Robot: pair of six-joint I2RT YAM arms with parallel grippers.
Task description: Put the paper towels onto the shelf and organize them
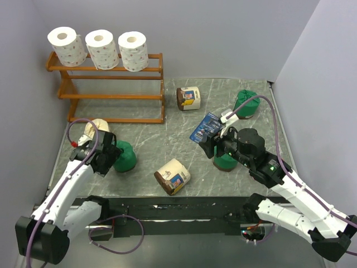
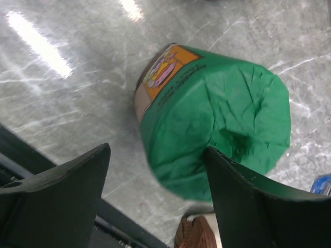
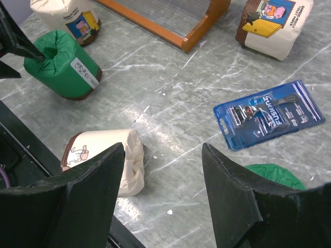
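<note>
Grey marble tabletop, shelf at far left, three white rolls lined along its top tier. Left end effector spreads wide just beside a green-wrapped roll near left; right end effector gapes wide, empty, over another green roll.

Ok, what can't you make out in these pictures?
1. Cream-wrapped roll: top view, mostly behind the left arm.
2. Green-wrapped roll by the right gripper: top view, arm covers it; right wrist view, a finger hides most.
3. Orange label: left wrist view, print blurred.
</note>
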